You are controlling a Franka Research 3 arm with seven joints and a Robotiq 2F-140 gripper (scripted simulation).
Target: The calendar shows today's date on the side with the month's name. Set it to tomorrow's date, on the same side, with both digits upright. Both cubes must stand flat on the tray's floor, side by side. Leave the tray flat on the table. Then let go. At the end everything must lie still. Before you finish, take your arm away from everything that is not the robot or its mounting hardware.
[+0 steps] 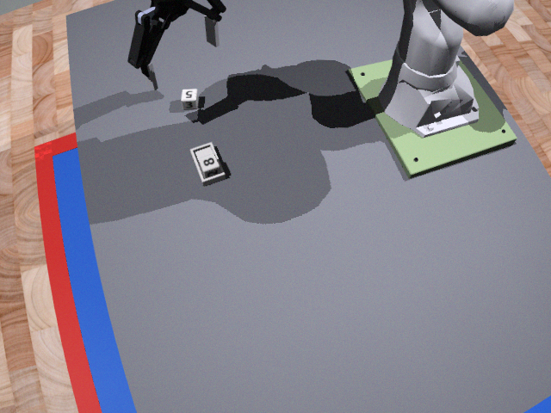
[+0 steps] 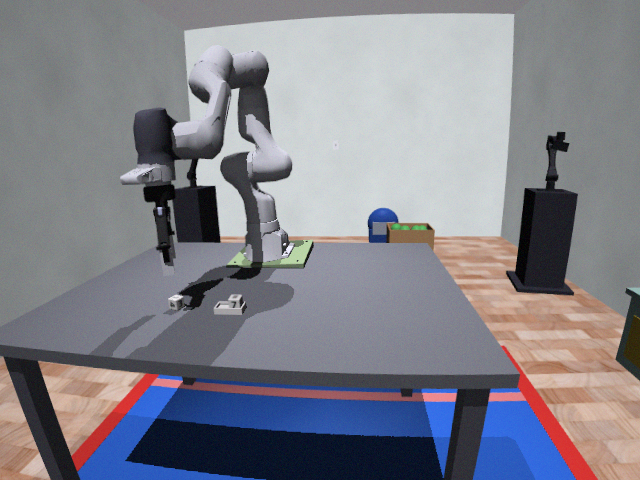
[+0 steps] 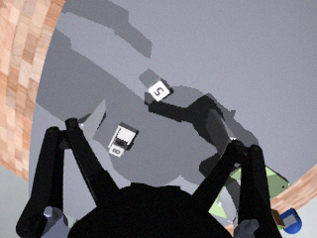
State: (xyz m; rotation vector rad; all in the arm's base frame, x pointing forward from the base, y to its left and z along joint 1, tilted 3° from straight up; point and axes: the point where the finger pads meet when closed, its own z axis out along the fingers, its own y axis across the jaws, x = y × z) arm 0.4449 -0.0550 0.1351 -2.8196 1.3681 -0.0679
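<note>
A loose white cube [image 1: 188, 95] [image 2: 176, 302] [image 3: 158, 90] stands on the table outside the tray, a 5 on its top and an upside-down 3 on its front side in the top view. The white tray [image 1: 214, 181] [image 2: 227, 311] [image 3: 126, 134] lies flat nearby. A second white cube [image 1: 207, 160] [image 2: 236, 300] [image 3: 116, 150] sits in one end of it, an 8 on its top; its front digit is too dark to read. The tray's other half holds no cube. My gripper [image 1: 185, 64] [image 2: 168, 268] [image 3: 157, 112] is wide open and empty, above the table near the loose cube.
The robot's base stands on a green plate [image 1: 462, 153] [image 2: 305, 253], to the right of the tray in the top view. The arm's shadow falls across the tray and beside the loose cube. The left table edge is beyond the tray and the loose cube.
</note>
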